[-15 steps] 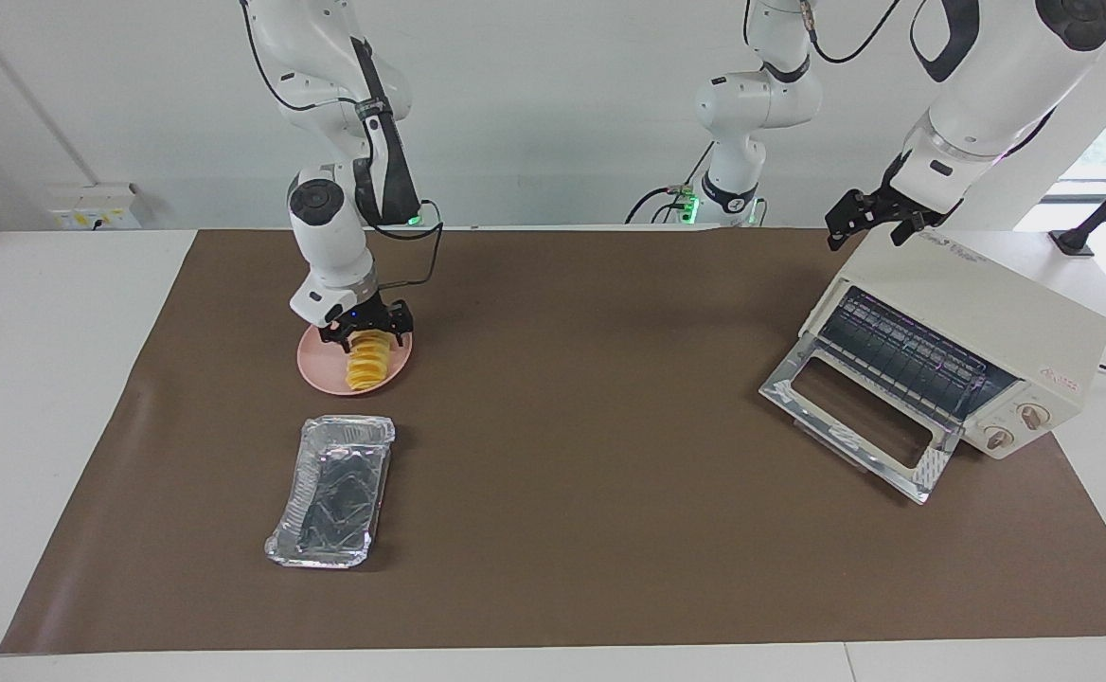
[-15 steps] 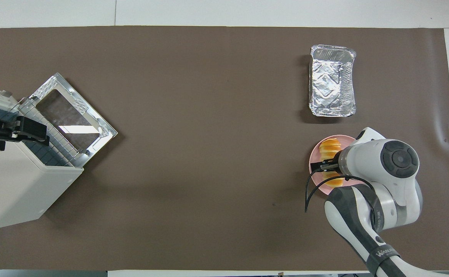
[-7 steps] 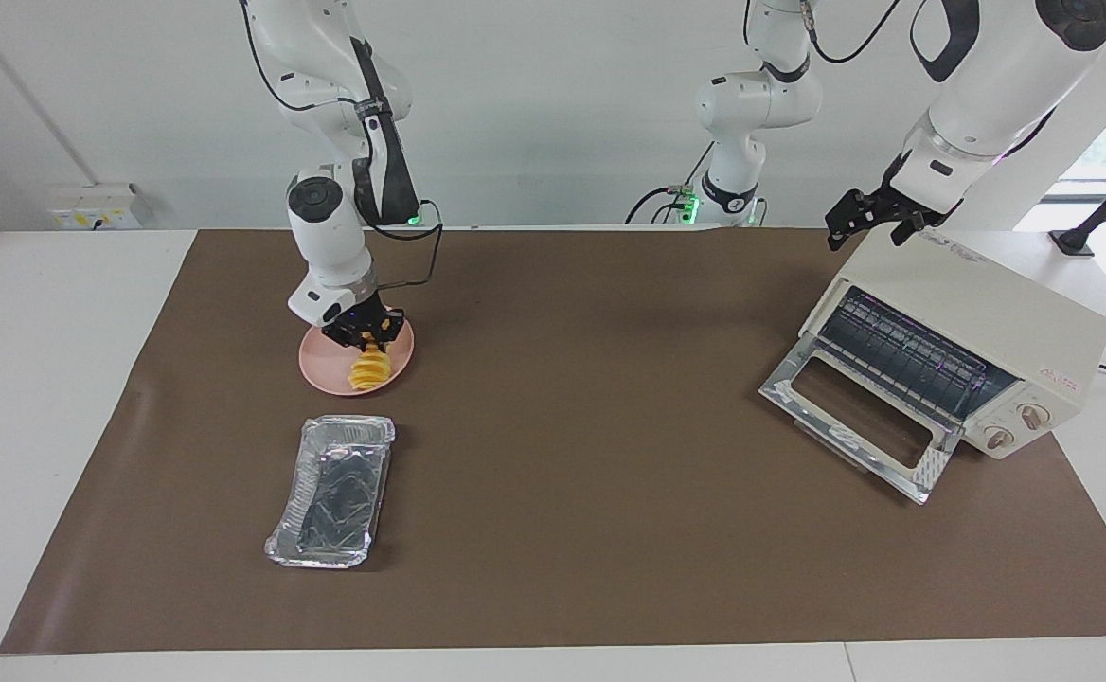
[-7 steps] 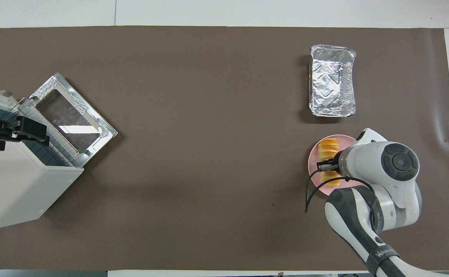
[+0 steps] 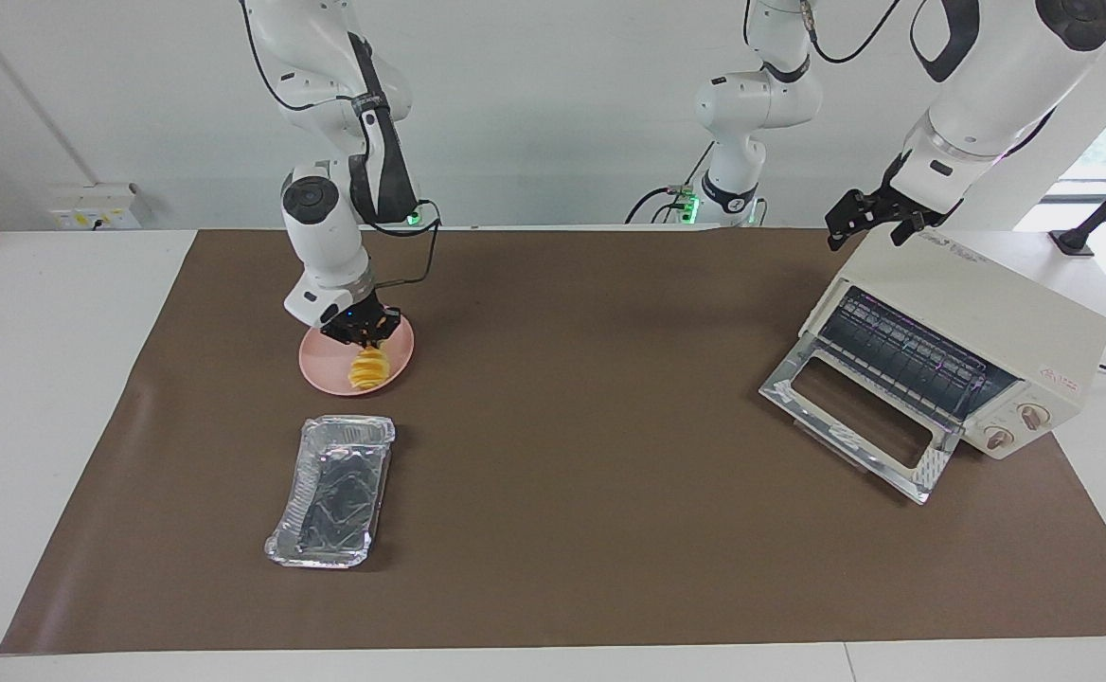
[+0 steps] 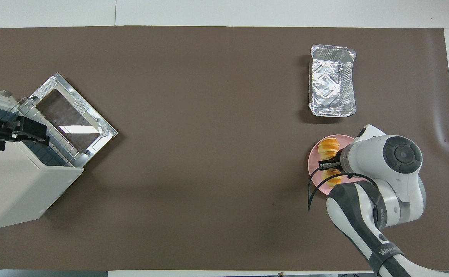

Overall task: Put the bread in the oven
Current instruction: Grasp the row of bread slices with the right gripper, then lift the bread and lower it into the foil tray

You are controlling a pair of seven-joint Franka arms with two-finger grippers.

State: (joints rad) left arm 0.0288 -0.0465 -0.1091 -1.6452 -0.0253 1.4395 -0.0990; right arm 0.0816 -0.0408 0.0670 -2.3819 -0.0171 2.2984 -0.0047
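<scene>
Your bread [image 5: 369,367] lies on the pink plate [image 5: 321,367], toward the right arm's end of the surface [image 5: 591,530]. In the facing view the plate sits at about ten o'clock from the brown mat's [image 5: 572,398] middle. The right claw [image 5: 361,329] is down on the middle of the loaf, its fingers closed in on the bread.

From the plate, the foil tray [image 5: 333,493] lies at six o'clock in the facing view, farther from the robots and apart from the plate.

Look to three o'clock from the mat's middle for the oven [image 5: 974,327], at the left arm's end, its glass door [image 5: 858,417] dropped open and the wire rack [image 5: 903,355] showing. The left claw [image 5: 870,220] hangs open over the oven's top, where that arm waits.
</scene>
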